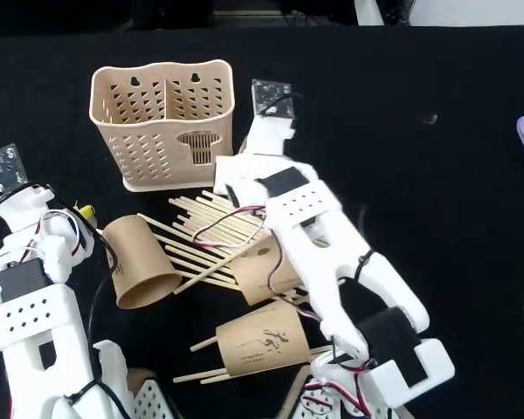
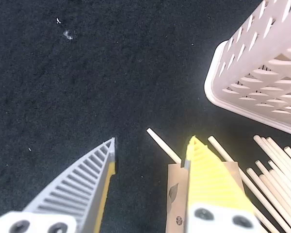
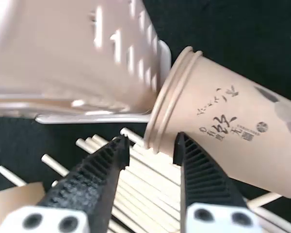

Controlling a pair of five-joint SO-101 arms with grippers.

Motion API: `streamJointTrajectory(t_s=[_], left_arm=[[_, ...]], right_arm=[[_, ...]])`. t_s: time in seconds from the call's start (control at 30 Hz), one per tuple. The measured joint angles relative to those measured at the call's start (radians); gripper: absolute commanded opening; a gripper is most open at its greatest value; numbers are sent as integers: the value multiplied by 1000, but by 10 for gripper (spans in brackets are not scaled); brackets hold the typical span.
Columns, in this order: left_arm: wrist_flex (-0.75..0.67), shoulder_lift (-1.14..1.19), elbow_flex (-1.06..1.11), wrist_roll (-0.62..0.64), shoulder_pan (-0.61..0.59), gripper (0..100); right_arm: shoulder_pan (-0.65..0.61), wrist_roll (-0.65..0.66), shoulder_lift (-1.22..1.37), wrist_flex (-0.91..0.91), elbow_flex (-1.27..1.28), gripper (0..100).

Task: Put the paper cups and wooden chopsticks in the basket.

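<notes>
The basket (image 1: 162, 122) stands just beyond the right gripper (image 3: 150, 145), whose jaws sit partly open around the rim of a lying paper cup (image 3: 233, 126). Chopsticks (image 3: 145, 194) lie loose beneath it. The left gripper (image 2: 153, 141) is partly open, holding nothing, one finger over a second cup (image 2: 176, 194).

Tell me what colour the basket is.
The basket is beige with slotted walls, clearest in the high view.
</notes>
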Motion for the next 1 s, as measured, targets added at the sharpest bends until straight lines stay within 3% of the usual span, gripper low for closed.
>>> streamJointTrajectory(t_s=[0.17,0.5,0.63,0.87,1.0], left_arm=[[0,0,0,0,0,238],[0,0,0,0,0,238],[0,0,0,0,0,238],[0,0,0,0,0,238],[0,0,0,0,0,238]], right_arm=[[129,9,2,58,-2,170],[341,169,6,129,2,170],[345,172,8,152,-25,170],[345,160,14,241,-281,172],[305,120,71,219,-324,237]])
